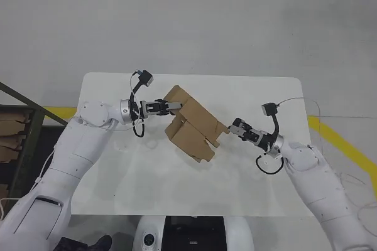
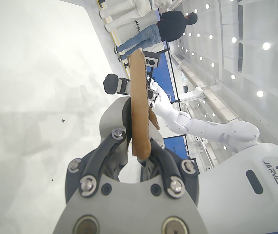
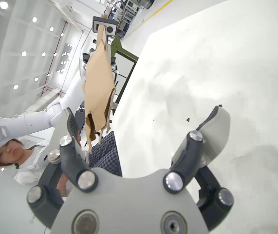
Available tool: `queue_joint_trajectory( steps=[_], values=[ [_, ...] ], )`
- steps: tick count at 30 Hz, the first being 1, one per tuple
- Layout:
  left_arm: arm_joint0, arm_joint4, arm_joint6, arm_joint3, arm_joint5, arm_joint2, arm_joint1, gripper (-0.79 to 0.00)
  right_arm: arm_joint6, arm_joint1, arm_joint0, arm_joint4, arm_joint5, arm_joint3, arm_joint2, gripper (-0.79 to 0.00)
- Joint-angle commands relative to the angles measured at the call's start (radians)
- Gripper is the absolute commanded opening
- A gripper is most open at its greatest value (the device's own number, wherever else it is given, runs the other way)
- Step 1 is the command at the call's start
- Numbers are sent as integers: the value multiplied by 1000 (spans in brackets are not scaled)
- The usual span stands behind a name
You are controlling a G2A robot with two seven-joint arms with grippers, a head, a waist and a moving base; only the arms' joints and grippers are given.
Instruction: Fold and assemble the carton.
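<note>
- Left hand point(image 1: 168, 107) first. What is it doing?
- It is shut tight on one end of the carton point(image 1: 191, 125). Its fingers point(image 2: 112, 118) pinch a thin brown edge, and the rest of the carton sticks straight out in front of it.
- Where is the carton, then?
- Between the two hands, and it looks lifted up over the white surface point(image 1: 144, 182). It is brown and only partly folded. Its long side runs from the left hand across to the right hand point(image 1: 234, 127), on a slant.
- And the right hand?
- Wide open, with nothing in it. The other end of the carton is just in front of its fingertips point(image 3: 72, 122), very near. I cannot tell if it touches them.
- Which hand is nearer to that free end?
- The right hand. The left hand is way back at the other end, busy holding.
- What do you think has to happen next?
- I think the right hand must go a little bit forward and close on that corner. Then both hands could push the carton open into a box.
- Could it go wrong?
- Maybe. That end is thin and floppy, so it could slip past the open fingers.
</note>
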Motion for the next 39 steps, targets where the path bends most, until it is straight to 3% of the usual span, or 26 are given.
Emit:
queue_joint_trajectory(
  steps=[1, 8, 11, 13, 14, 28, 30, 34, 39],
  values=[
    [0, 0, 0, 0, 0, 0, 0, -785, 18, -4, 11, 11, -2, 3, -18, 0],
    [0, 0, 0, 0, 0, 0, 0, -785, 67, -19, 46, 73, -24, 19, -74, -12],
    [0, 0, 0, 0, 0, 0, 0, -785, 84, -22, 55, 100, -28, 27, -85, -166],
    [0, 0, 0, 0, 0, 0, 0, -785, 96, -24, 61, 123, -29, 32, -89, -348],
    [0, 0, 0, 0, 0, 0, 0, -785, 103, -24, 63, 131, -28, 36, -90, -400],
    [0, 0, 0, 0, 0, 0, 0, -785, 197, -34, 83, 246, -9, 48, -127, -511],
    [0, 0, 0, 0, 0, 0, 0, -785, 213, -36, 86, 268, -7, 52, -132, -551],
    [0, 0, 0, 0, 0, 0, 0, -785, 241, -38, 94, 296, -6, 64, -136, -767],
    [0, 0, 0, 0, 0, 0, 0, -785, 256, -41, 100, 306, -1, 74, -140, -785]
  ],
)
